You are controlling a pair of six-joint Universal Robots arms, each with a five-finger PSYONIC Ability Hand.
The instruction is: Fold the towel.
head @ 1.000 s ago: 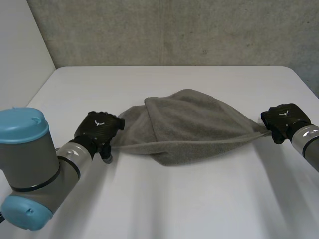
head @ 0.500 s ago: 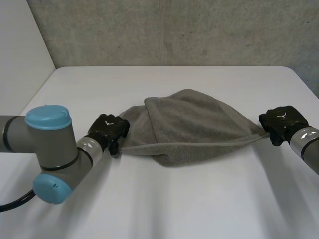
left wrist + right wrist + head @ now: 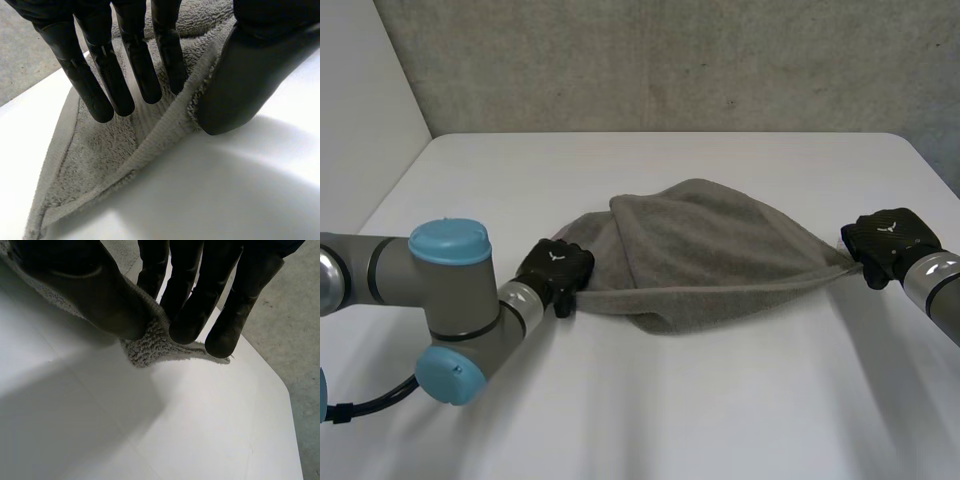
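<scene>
A grey towel (image 3: 705,250) lies bunched in the middle of the white table, its front hem stretched between the two hands. My left hand (image 3: 557,268) is at the towel's left end. In the left wrist view the hem (image 3: 170,125) rises between its straight fingers (image 3: 142,75) and its thumb (image 3: 240,85), which touches it; the fingers stand over the cloth. My right hand (image 3: 885,240) is at the towel's right corner. Its thumb (image 3: 95,295) and fingers (image 3: 192,315) pinch that corner (image 3: 150,347) just above the table.
The white table (image 3: 720,420) stretches out in front of the towel and behind it. A grey concrete wall (image 3: 670,60) runs along the far edge, and the left arm's elbow (image 3: 450,310) hangs over the front left.
My left arm has swung right and brought its hand further onto the towel's left end, fingers drawing nearer the thumb. The right hand and the towel's bulk have stayed put.
</scene>
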